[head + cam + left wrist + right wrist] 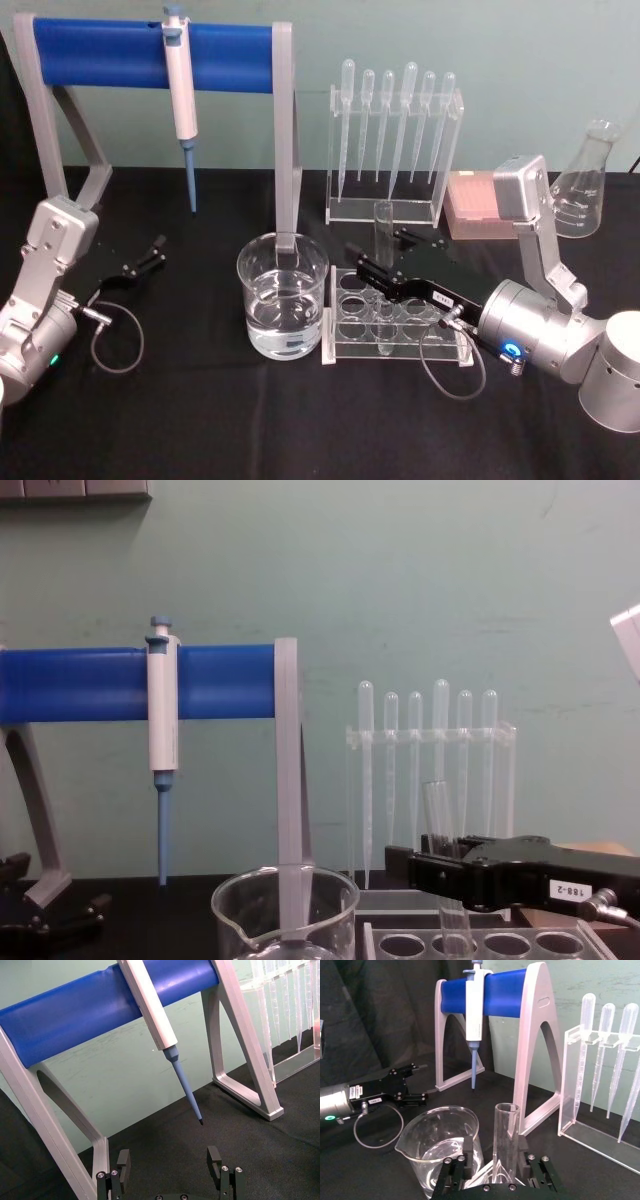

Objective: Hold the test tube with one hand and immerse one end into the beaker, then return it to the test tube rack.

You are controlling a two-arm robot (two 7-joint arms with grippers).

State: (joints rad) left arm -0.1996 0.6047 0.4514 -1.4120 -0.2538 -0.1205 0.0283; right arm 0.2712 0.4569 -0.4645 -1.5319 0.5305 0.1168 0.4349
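Head view: the right gripper (pixel 379 250) reaches over the test tube rack (pixel 345 345) with its jaws spread. The test tube (pixel 383 215) stands upright between them, seated in a rack hole below the fingers. The beaker (pixel 283 300), part full of clear liquid, sits just left of the fingertips. The left gripper (pixel 152 252) lies parked well to the left of the beaker. Left wrist view: its fingers (pixel 215 1160) stand wide apart on nothing. Right wrist view: the tube rises between the right gripper's fingers, with a gap showing on at least one side, so it is not yet clamped. Chest view: the tube's rim stands above the fingers and its foot is in the rack beneath them. This reads as the pick-up, though a release would look alike. Next, close gently on the glass, lift straight up clear of the hole, then carry it left to the beaker.
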